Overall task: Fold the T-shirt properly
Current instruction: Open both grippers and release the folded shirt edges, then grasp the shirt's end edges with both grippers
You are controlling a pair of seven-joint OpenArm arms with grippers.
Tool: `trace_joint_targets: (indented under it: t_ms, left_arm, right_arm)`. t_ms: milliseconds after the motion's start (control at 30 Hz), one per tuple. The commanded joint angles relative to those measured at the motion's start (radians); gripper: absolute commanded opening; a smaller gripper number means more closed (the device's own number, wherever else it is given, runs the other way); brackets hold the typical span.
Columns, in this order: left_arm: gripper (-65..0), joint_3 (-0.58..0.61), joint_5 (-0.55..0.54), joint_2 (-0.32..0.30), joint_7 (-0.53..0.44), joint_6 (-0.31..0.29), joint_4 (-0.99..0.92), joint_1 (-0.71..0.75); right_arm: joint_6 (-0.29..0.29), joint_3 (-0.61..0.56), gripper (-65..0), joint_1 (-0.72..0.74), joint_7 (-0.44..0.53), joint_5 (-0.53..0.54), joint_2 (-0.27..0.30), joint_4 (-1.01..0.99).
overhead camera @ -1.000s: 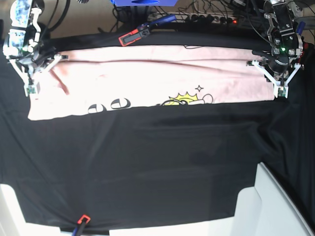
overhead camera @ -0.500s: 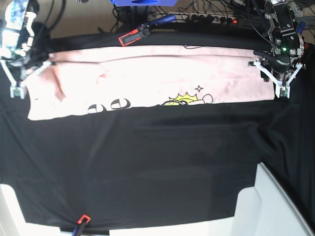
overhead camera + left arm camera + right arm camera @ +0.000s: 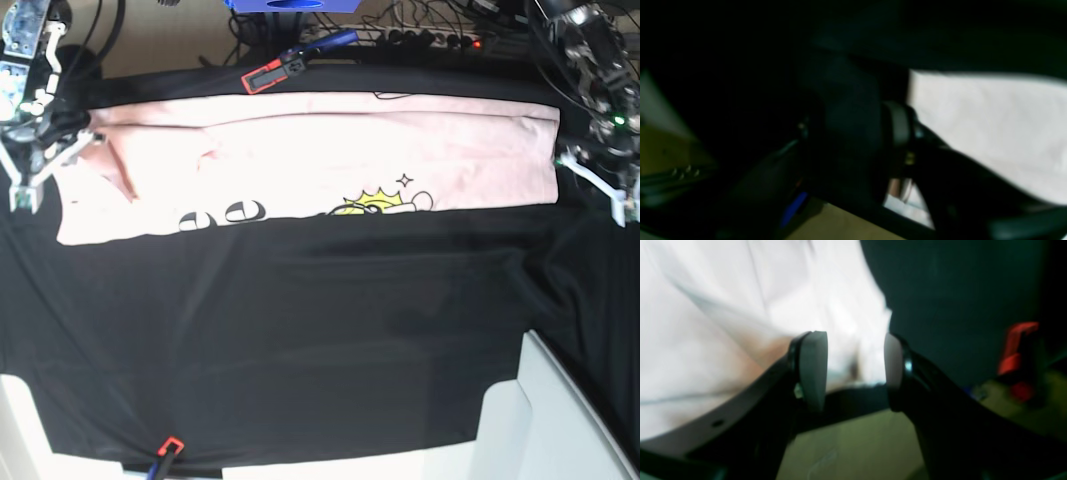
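covering table: black cloth (image 3: 300,340), t-shirt (image 3: 300,160) atop

base: looking down from above on the pale pink cotton T-shirt (image 3: 300,150)
left wrist: peering close, blurred, past dark fingers (image 3: 897,133)
right wrist: looking close between parted fingers (image 3: 813,366)
shared: pink shirt

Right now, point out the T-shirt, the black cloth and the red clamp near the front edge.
T-shirt (image 3: 320,150): base view, plain pink middle.
Black cloth (image 3: 300,340): base view, bare middle area.
Red clamp (image 3: 171,445): base view, its red jaw.
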Motion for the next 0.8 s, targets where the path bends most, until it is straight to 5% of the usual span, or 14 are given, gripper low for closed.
trace_joint_targets:
  t_ms: [0,100,233,767]
  left_arm:
    - [-30.2,-0.020,-0.050,-0.016,0.017,-0.011,0.018,0.004]
    - [-29.2,-0.080,-0.251,-0.051,0.080,-0.091,-0.021,0.009]
    - [-29.2,-0.066,-0.378,-0.102,0.089,-0.107,-0.134,0.023]
    - [-29.2,-0.003,-0.389,-0.111,-0.003,-0.111,-0.475,-0.023]
  right_arm:
    - [0.001,0.004,-38.6,-0.011,0.046,0.001,0.010,0.047]
    - [0.001,-0.002,-38.6,-0.055,0.140,0.001,0.010,0.112]
    - [0.004,-0.004,-38.6,-0.067,0.163,0.003,0.010,0.118]
    - [0.007,-0.005,-38.6,-0.069,0.169,0.004,0.010,0.098]
